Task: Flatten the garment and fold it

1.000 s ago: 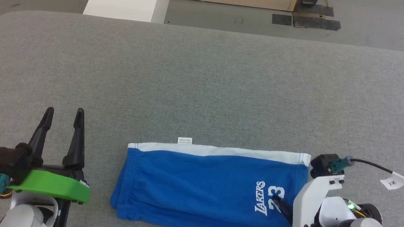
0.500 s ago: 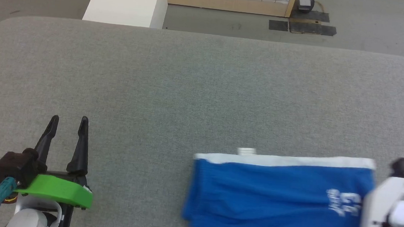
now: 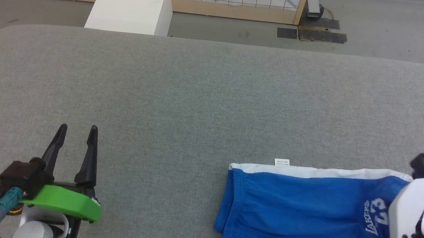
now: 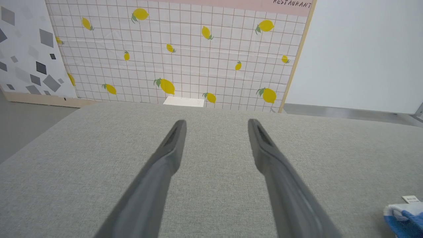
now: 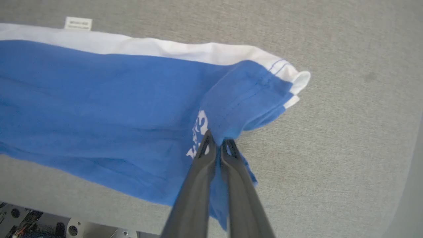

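Note:
The garment (image 3: 303, 211), royal-blue shorts with a white band along the far edge and white "LAKERS 23" print, lies folded lengthwise near the table's front right. A small white tag (image 3: 282, 162) sticks out of its far edge. In the right wrist view my right gripper (image 5: 218, 142) is shut on the garment's (image 5: 99, 99) blue hem beside the print, lifting that corner into a small fold. In the head view its white wrist bracket (image 3: 411, 213) covers the fingers. My left gripper (image 3: 77, 130) hovers open and empty at the lower left, far from the cloth; its own view shows the garment's corner (image 4: 404, 218) at the lower right.
The grey padded table (image 3: 198, 95) spreads wide to the left and behind the garment. Its right edge (image 5: 411, 158) lies close to the held hem. A white box (image 3: 130, 4) stands on the floor beyond the far edge, before a lemon-patterned grid wall (image 4: 185, 49).
My right gripper has shut on the hem and dragged the garment to the right across the table. The head camera has tilted a little. The left gripper stays open in place.

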### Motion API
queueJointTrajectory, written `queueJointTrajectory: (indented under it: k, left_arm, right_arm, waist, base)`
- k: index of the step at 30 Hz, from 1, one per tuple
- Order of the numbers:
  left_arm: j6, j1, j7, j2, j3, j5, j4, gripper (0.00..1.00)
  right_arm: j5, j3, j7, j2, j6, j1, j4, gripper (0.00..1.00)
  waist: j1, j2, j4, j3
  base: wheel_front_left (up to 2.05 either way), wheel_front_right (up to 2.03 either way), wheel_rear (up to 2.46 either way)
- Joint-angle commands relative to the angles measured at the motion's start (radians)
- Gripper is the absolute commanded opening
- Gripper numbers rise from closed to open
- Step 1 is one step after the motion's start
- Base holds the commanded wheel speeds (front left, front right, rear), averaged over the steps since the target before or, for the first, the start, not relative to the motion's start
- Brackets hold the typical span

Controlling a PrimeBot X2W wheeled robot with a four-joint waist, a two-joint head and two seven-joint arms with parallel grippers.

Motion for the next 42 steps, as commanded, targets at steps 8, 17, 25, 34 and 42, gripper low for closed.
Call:
queueJointTrajectory:
  k: [8,17,25,34,42]
  left_arm:
    - [-0.010,0.004,-0.002,-0.005,-0.010,-0.014,0.001,1.00]
    - [-0.019,-0.020,-0.002,-0.010,-0.026,-0.021,0.017,1.00]
    - [-0.021,-0.016,-0.004,-0.017,-0.027,-0.033,0.033,1.00]
    - [-0.016,-0.008,-0.006,-0.019,-0.027,-0.037,0.046,1.00]
    - [-0.011,0.004,-0.003,-0.016,-0.037,-0.034,0.044,1.00]
  right_arm:
    - [0.069,0.188,0.042,0.053,-0.002,-0.009,-0.210,0.00]
    - [0.098,0.398,-0.062,0.148,-0.002,-0.102,-0.049,0.00]
    - [0.069,0.480,-0.162,0.191,-0.002,-0.154,0.180,0.00]
    - [0.045,0.582,-0.235,0.200,-0.002,-0.193,0.269,1.00]
    - [0.093,0.677,-0.251,0.191,-0.002,-0.243,0.152,1.00]
  waist:
    - [0.0000,-0.0001,-0.002,0.016]
    - [0.0000,-0.0001,0.031,0.017]
    - [0.0000,-0.0001,0.063,0.020]
    - [0.0000,-0.0001,0.063,-0.003]
    - [0.0000,-0.0001,0.027,-0.038]
  base:
    - [0.00,0.00,0.00]
    - [0.00,0.00,0.00]
    - [0.00,0.00,0.00]
    - [0.00,0.00,0.00]
    - [0.00,0.00,0.00]
